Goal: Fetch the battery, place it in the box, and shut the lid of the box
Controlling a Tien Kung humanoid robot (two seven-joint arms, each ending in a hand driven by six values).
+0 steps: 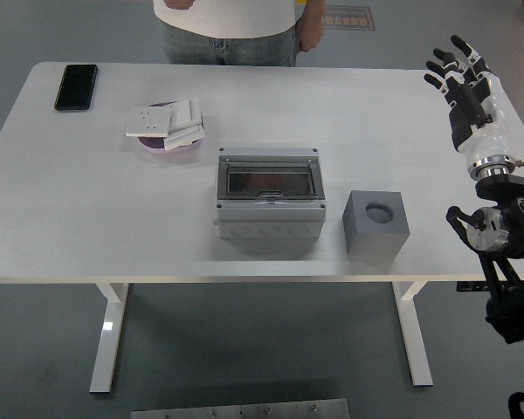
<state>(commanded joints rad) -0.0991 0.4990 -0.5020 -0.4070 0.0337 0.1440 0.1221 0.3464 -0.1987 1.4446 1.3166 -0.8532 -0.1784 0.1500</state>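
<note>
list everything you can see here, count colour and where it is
table: 1, white, fills the middle of the view
phone: 1, black, far left corner of the table
dish: 1, pink, left of centre, under the plates
switch plates: a few, white, stacked on the dish
box: 1, grey with clear lid shut, centre
block: 1, grey with a round hole on top, right of the box
battery: none visible
person: 1, light top, jeans, standing at the far side
right hand: 1, black, fingers spread, raised at the table's right end, holding nothing
</note>
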